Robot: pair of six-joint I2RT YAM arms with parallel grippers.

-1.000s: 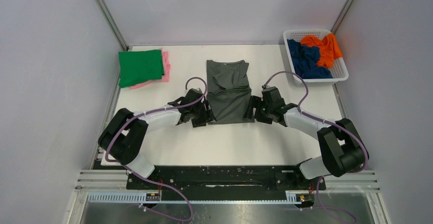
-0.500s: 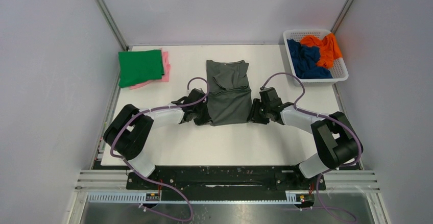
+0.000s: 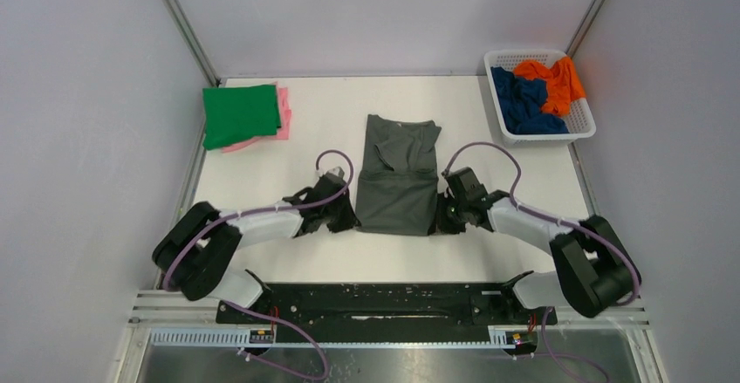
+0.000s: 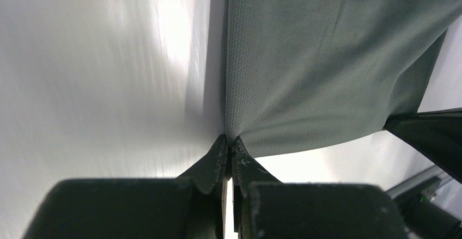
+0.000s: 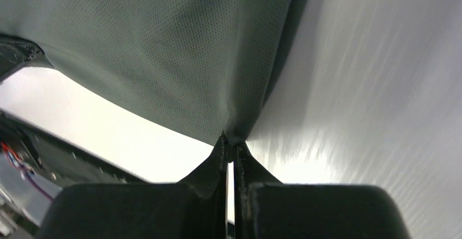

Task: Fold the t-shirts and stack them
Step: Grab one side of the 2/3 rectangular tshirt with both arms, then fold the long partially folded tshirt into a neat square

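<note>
A dark grey t-shirt [image 3: 400, 174], folded into a narrow strip, lies at mid-table. My left gripper [image 3: 349, 222] is shut on its near left corner; in the left wrist view the cloth [image 4: 316, 65] is pinched at the gripper [image 4: 229, 141]. My right gripper [image 3: 439, 220] is shut on the near right corner; the right wrist view shows the cloth [image 5: 163, 54] caught at the gripper [image 5: 231, 141]. A folded green t-shirt [image 3: 239, 114] rests on a pink t-shirt [image 3: 282, 111] at the back left. The navy blue t-shirt [image 3: 520, 100] and orange t-shirt [image 3: 551, 80] lie crumpled in the basket.
The white lattice basket [image 3: 582, 126] stands at the back right corner. Grey walls close in the table [image 3: 305, 256] on the left, right and back. A black rail [image 3: 384, 300] with the arm bases runs along the near edge.
Both grippers closed on the grey t-shirt's near corners and drew back toward the near edge. The shirt slid with them and now lies slightly skewed.
</note>
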